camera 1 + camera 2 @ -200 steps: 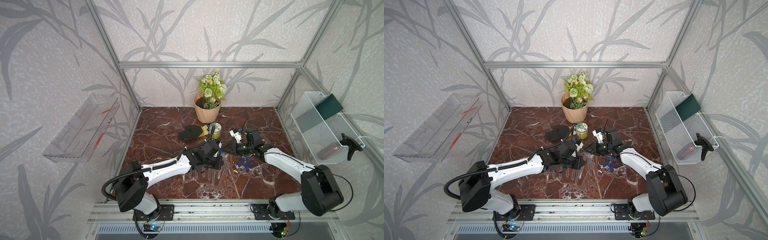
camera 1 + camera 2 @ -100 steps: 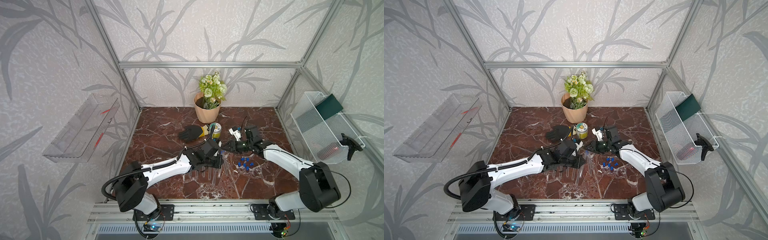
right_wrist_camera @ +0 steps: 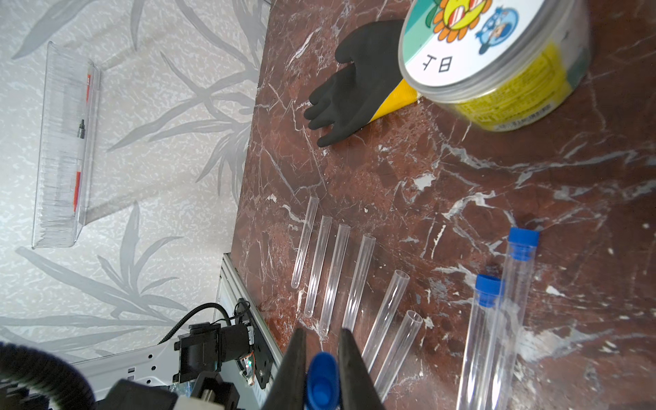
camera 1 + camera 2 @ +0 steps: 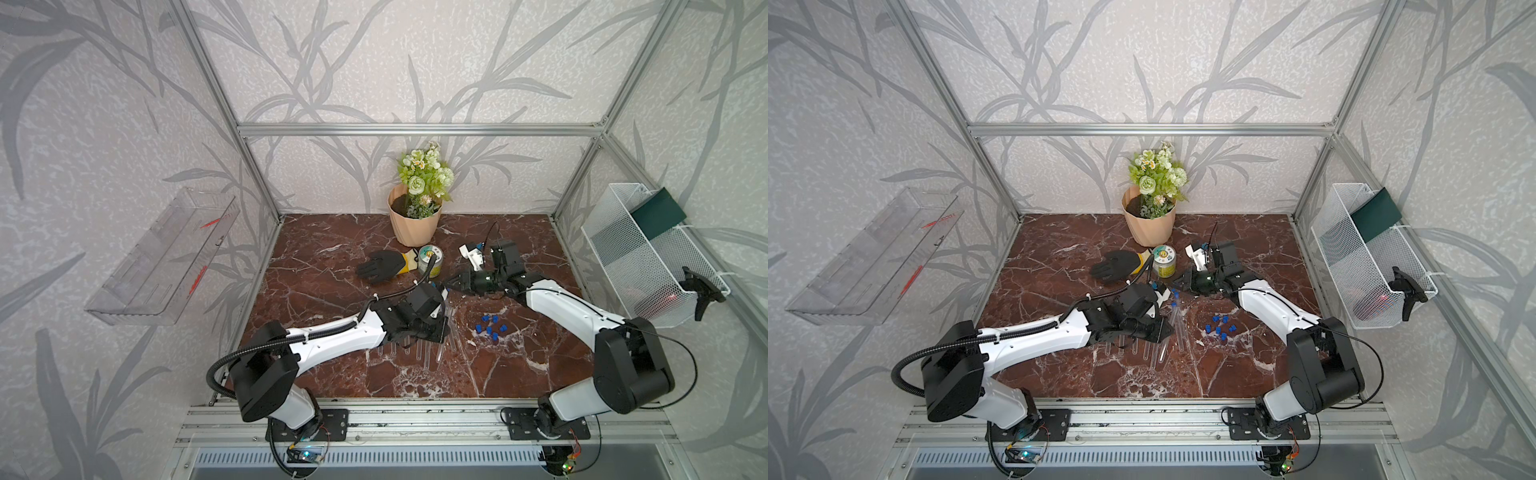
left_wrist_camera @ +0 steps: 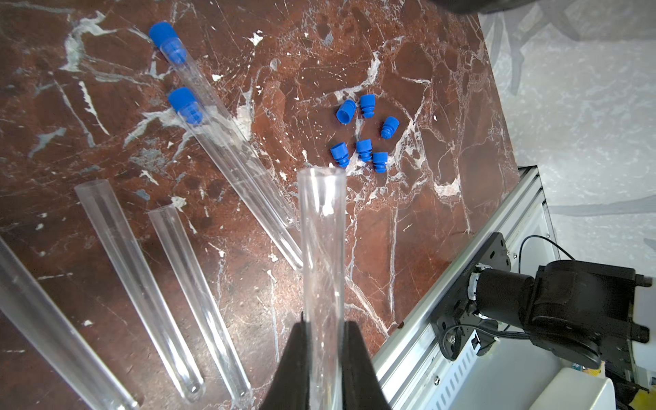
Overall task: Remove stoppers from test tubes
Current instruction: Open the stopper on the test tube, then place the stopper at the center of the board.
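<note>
Right gripper (image 3: 322, 340) pinches a stopper (image 3: 321, 380); the loose stoppers (image 4: 490, 326) lie toward the desk's (image 4: 415, 382) front edge; left gripper (image 5: 324, 328) clamps an open tube (image 5: 321, 230).

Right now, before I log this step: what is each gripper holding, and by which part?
The left gripper clamps an open test tube around its shaft; right gripper pinches a blue stopper by its sides.

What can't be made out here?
Long clear test tube in left claw: closed end cut off, left wrist view edge.
Bright-blue plastic stopper in right claw: one end cut off, right wrist view edge.
Row of empty clear tubes: mouths hidden under left arm, in both top views.
Red object in white mesh basket: too blurred, top views.
</note>
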